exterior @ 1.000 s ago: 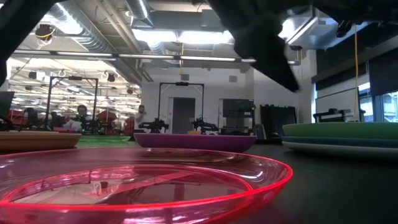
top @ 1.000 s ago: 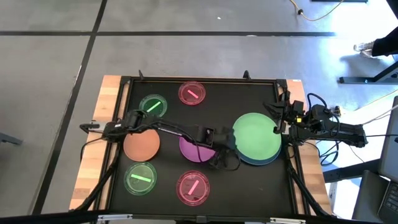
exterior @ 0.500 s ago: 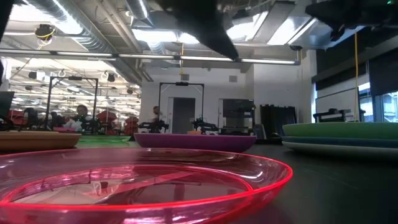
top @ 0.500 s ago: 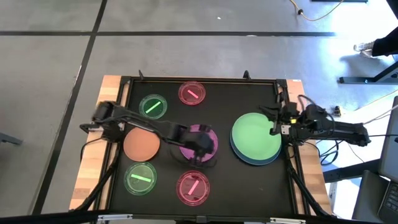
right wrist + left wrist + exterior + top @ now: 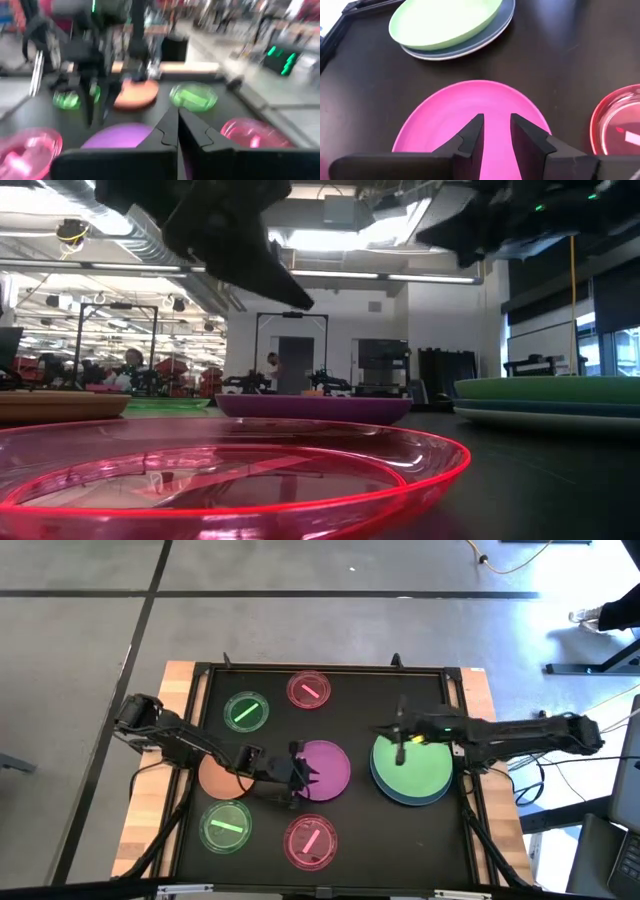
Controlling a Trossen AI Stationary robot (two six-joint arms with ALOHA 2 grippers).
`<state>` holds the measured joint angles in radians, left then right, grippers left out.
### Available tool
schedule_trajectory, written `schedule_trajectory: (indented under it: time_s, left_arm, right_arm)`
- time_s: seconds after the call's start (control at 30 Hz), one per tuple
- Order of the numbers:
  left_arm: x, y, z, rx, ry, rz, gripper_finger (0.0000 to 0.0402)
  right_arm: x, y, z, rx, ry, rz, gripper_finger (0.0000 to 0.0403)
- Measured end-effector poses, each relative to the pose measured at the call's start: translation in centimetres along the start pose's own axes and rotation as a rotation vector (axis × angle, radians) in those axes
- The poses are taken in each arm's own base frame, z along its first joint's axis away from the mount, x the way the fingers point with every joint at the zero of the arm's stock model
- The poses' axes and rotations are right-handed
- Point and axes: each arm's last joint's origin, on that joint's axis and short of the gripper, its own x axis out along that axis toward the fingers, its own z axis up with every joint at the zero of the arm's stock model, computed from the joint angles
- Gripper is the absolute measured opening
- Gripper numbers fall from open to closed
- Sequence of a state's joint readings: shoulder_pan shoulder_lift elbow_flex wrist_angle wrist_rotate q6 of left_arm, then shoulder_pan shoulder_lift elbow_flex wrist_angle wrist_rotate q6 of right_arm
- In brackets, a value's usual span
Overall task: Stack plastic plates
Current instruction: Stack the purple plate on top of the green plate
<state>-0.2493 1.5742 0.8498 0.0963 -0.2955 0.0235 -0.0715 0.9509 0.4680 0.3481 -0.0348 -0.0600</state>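
Our left gripper (image 5: 297, 777) hung over the left edge of the purple plate (image 5: 322, 769) in the middle of the table (image 5: 390, 830), its two fingers (image 5: 472, 134) a little apart with nothing between them and not touching the plate. Our right gripper (image 5: 400, 739) was pinched shut and empty, up over the big green plate (image 5: 412, 758). That green plate sat on top of a blue plate (image 5: 425, 797) on the right side. The left wrist view showed us the gap between the left fingers, with the purple plate looking bright pink under them. Only the view from above showed all the plates at once: the orange-brown plate (image 5: 222, 778) beside the purple one, two small green plates (image 5: 246, 710) on the left, and two small pink plates (image 5: 309, 690), one far and one near. From table height, the near pink plate (image 5: 230, 470) filled the front and hid much of the table behind it.
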Motion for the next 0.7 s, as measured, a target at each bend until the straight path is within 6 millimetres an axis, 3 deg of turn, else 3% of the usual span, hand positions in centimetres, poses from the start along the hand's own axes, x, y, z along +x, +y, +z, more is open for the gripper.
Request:
schedule_trajectory:
  time_s: [0.27, 0.5, 0.7]
  left_arm:
    - [-0.5, 0.2, 0.2, -0.015, -0.004, 0.009, 0.0088]
    - [-4.0, 0.9, 1.1, -0.019, -0.078, 0.007, 0.0088]
    - [-7.1, 0.9, -0.2, -0.052, -0.158, 0.054, 0.0088]
  right_arm:
    - [6.0, 1.0, -2.2, -0.009, 0.195, 0.211, 0.0003]
    - [9.5, 4.6, -3.2, -0.131, 0.290, 0.339, 0.0003]
    - [11.5, 7.0, -3.3, -0.127, 0.363, 0.399, 0.0003]
